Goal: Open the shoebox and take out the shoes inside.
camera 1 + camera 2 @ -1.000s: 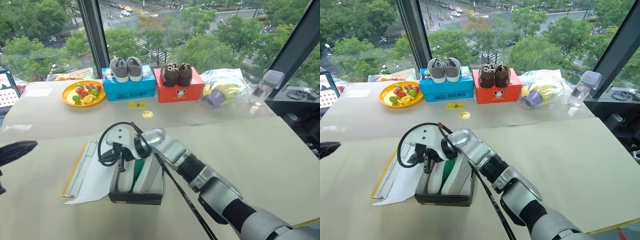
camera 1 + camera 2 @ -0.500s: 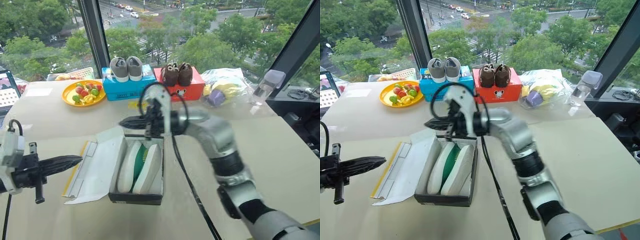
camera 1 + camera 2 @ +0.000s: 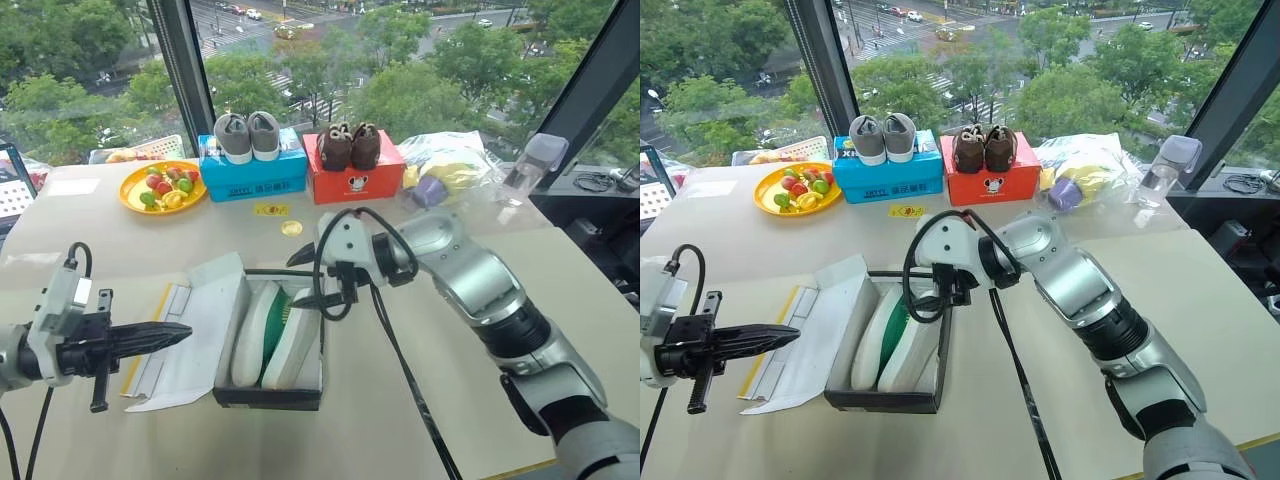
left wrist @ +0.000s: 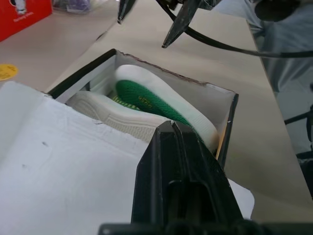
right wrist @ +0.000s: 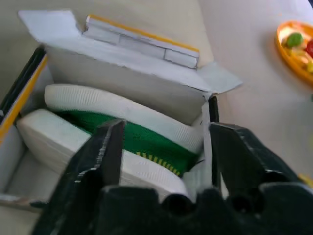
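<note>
We see the cardboard shoebox (image 3: pixel 225 392) open mid-table, lid flap white inside, green mesh shoes (image 3: pixel 277 336) lying within; our right gripper (image 3: pixel 303 278) hangs spread above, left gripper (image 3: pixel 165 337) closed, empty; no lettering readable

Count, relative to the open shoebox (image 3: pixel 268 385):
- 3 boxes – shoebox itself, blue box (image 3: pixel 253 178) and red box (image 3: pixel 356 180) behind it
- 3 shoe pairs – green shoes (image 3: pixel 278 334) inside it, grey pair (image 3: pixel 249 135) and brown pair (image 3: pixel 349 146) behind, on those boxes
- 1 yellow fruit plate (image 3: pixel 165 186) behind it, to the left
- 1 small yellow disc and 1 small yellow label between it and the boxes
- 1 lidded plastic jar (image 3: pixel 530 166) far right
</note>
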Robot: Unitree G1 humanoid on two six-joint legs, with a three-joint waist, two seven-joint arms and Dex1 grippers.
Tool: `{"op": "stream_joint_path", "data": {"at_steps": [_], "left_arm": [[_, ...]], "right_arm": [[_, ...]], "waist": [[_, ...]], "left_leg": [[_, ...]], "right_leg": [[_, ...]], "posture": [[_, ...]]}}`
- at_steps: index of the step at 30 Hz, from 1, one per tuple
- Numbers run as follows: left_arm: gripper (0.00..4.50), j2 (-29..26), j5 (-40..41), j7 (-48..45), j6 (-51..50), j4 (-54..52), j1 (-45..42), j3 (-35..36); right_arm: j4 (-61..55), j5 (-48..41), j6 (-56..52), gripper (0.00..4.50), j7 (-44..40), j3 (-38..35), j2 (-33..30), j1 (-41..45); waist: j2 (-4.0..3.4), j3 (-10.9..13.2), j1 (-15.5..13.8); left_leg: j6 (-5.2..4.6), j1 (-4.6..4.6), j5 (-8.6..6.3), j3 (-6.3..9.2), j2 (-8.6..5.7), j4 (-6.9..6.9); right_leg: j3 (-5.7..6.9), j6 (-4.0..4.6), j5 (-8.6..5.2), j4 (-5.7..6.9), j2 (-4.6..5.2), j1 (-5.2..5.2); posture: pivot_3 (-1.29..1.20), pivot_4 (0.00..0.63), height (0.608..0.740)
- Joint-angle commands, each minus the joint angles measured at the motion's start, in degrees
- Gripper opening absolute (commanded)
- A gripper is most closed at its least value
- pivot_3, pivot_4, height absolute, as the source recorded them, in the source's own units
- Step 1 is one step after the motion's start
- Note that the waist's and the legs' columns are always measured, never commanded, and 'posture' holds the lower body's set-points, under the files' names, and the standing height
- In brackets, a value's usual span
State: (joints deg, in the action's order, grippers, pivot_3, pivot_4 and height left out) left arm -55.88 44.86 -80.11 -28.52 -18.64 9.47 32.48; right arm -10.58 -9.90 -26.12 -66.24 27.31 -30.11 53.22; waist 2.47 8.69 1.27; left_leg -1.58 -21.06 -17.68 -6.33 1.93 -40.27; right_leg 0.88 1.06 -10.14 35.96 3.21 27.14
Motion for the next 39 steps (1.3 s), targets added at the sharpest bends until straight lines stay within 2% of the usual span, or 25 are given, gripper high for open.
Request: {"op": "stream_joint_path", "data": {"at_steps": [1,6,9,15,18,23,26,35,36,39], "left_arm": [[0.0,-1.4,0.3,-1.1,0.7,-1.2,-0.7,0.2],[0.0,-1.6,0.0,-1.0,0.7,-0.5,-1.8,-0.5],[0.0,-1.3,-0.2,-0.6,0.8,-0.5,-2.3,-1.2],[0.0,-0.7,-0.4,-0.1,1.0,-1.6,-1.5,-1.6],[0.0,-0.7,-0.7,-0.1,1.2,-1.8,-1.2,-1.7],[0.0,-0.7,-1.1,0.0,1.3,-1.9,-1.3,-1.9],[0.0,-0.7,-1.7,0.3,1.7,-1.9,-1.7,-2.5],[0.0,-0.4,-2.0,1.5,1.9,-1.8,-2.8,-3.4],[0.0,-0.4,-2.0,1.6,1.9,-1.7,-3.0,-3.5],[0.0,-0.5,-2.2,1.8,2.1,-1.5,-3.2,-3.9]], "right_arm": [[0.7,3.5,10.5,4.35,-5.3,1.5,-1.9,2.4],[3.4,9.2,25.1,4.35,-12.4,6.0,-3.2,4.8],[6.5,12.2,30.8,4.35,-13.4,8.1,-2.1,4.8],[12.3,16.6,35.7,4.35,-12.0,9.8,2.0,4.8],[13.7,17.9,37.1,4.35,-12.2,10.4,3.0,4.2],[14.6,18.3,38.3,4.35,-13.8,10.7,3.5,3.5],[13.3,17.4,38.0,3.6,-15.5,10.5,3.2,2.9],[10.7,17.5,36.2,0.68,-17.3,10.3,2.6,0.7],[10.6,17.6,36.2,0.49,-17.4,10.3,2.6,0.4],[10.2,18.1,36.4,0.37,-17.4,10.3,2.2,-0.1]], "waist": [[0.0,0.0,-0.2],[-0.01,0.0,-0.3],[-0.01,0.0,-0.3],[0.0,0.0,-0.2],[-0.01,0.0,-0.4],[-0.01,0.0,-0.6],[-0.01,0.0,-0.6],[0.0,0.0,-0.5],[0.0,0.0,-0.4],[0.01,0.0,-0.5]], "left_leg": [[-0.01,0.0,0.0,-0.01,0.0,0.0],[-0.03,-0.01,-0.02,-0.01,0.0,0.0],[-0.03,0.0,-0.01,-0.02,0.01,0.0],[0.06,0.02,0.04,-0.1,0.02,-0.02],[0.38,0.02,0.22,-0.12,0.01,-0.02],[0.38,0.01,0.22,-0.11,0.0,-0.03],[0.38,0.01,0.22,-0.1,0.0,-0.04],[0.35,0.03,0.21,-0.07,0.02,-0.03],[0.35,0.04,0.2,-0.07,0.02,-0.03],[0.32,0.08,0.19,-0.07,0.02,-0.03]], "right_leg": [[0.0,-0.01,-0.01,-0.01,0.02,0.0],[0.02,-0.02,-0.02,-0.05,0.03,0.0],[0.02,-0.02,-0.02,-0.04,0.01,0.0],[0.01,0.03,-0.04,0.04,0.02,0.0],[0.03,0.06,-0.06,0.07,0.02,0.0],[0.03,0.06,-0.06,0.07,0.04,-0.01],[0.03,0.06,-0.06,0.07,0.04,-0.01],[0.03,0.05,-0.06,0.09,0.02,-0.01],[0.02,0.06,-0.06,0.1,0.01,-0.01],[0.02,0.07,-0.07,0.14,0.0,-0.01]], "posture": [[0.0,0.15,0.731],[0.0,0.15,0.731],[0.0,0.15,0.731],[0.0,0.15,0.731],[0.0,0.15,0.731],[0.0,0.15,0.731],[0.0,0.15,0.731],[0.0,0.15,0.731],[0.0,0.15,0.731],[0.0,0.15,0.731]]}}
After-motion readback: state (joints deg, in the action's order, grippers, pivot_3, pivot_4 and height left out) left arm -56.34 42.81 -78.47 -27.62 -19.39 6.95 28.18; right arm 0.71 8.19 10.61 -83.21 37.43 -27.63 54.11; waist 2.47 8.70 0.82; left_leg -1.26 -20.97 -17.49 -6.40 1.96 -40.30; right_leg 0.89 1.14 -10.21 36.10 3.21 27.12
